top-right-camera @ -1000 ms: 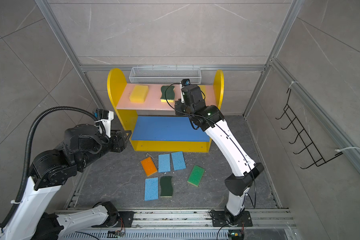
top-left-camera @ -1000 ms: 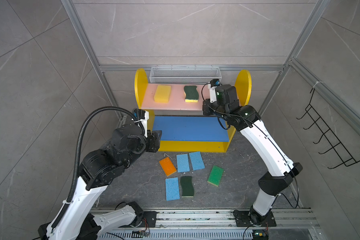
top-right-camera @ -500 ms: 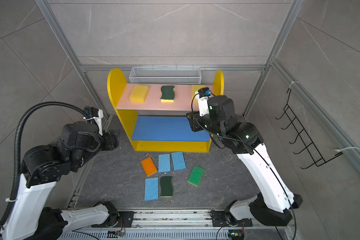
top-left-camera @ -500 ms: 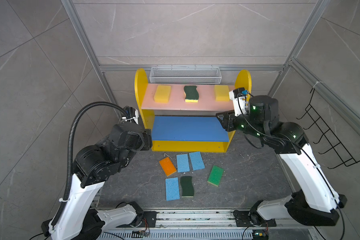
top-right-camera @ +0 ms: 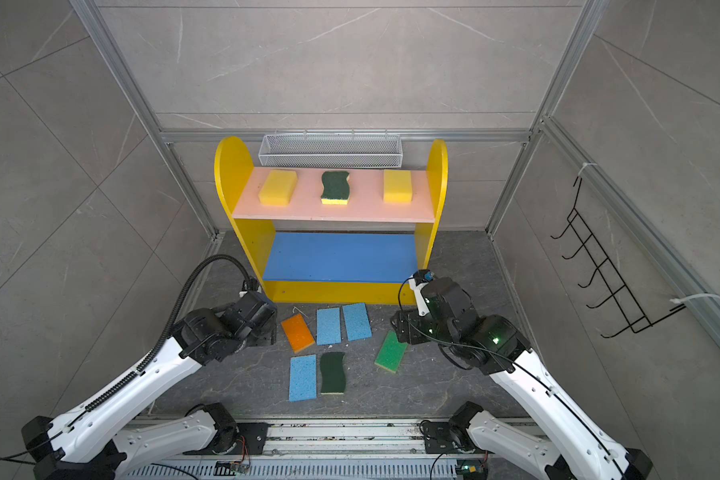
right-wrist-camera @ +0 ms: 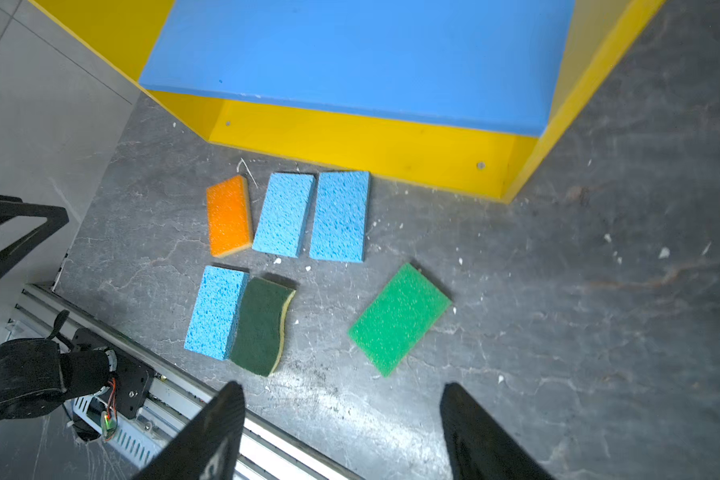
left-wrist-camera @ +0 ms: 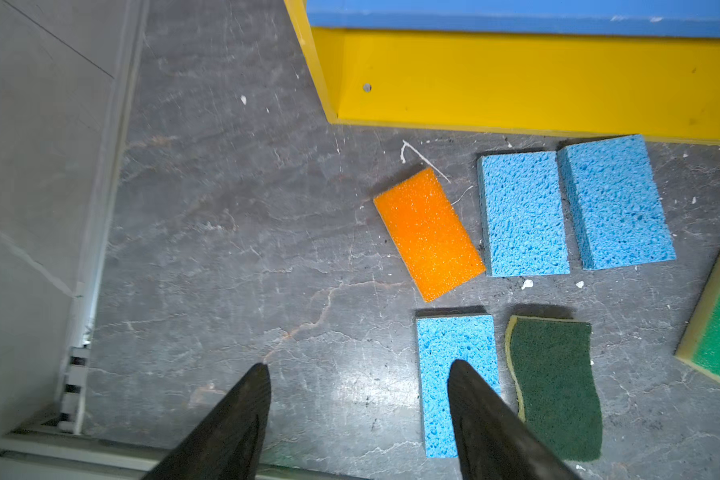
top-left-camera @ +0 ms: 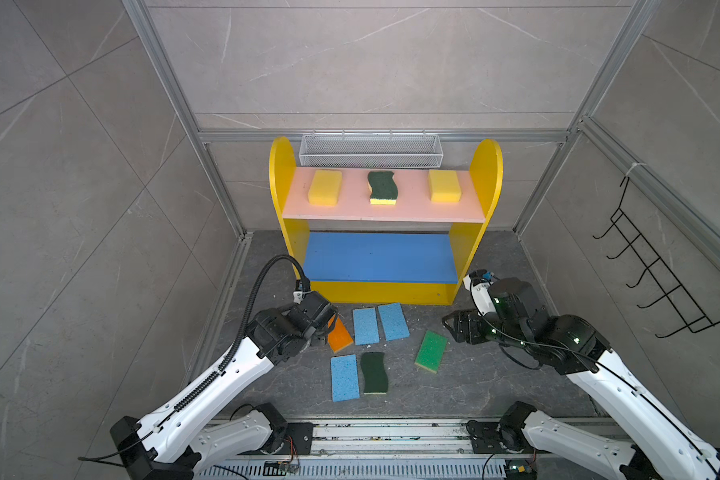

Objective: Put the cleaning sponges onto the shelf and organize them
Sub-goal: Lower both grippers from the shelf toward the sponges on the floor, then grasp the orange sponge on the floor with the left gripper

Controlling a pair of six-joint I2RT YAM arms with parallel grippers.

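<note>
The right gripper (right-wrist-camera: 341,386) has left the right end of the pink upper board (top-left-camera: 412,208) and now hangs low over the floor (top-left-camera: 495,374) beside the bright-green sponge (top-left-camera: 431,350), with its jaws spread wider. The yellow sponge (top-left-camera: 444,185) that it covered now lies free on this board. The left gripper (left-wrist-camera: 358,365) has come down from beside the shelf (top-left-camera: 281,178) to the orange sponge (top-left-camera: 340,334), jaws also wider.
</note>
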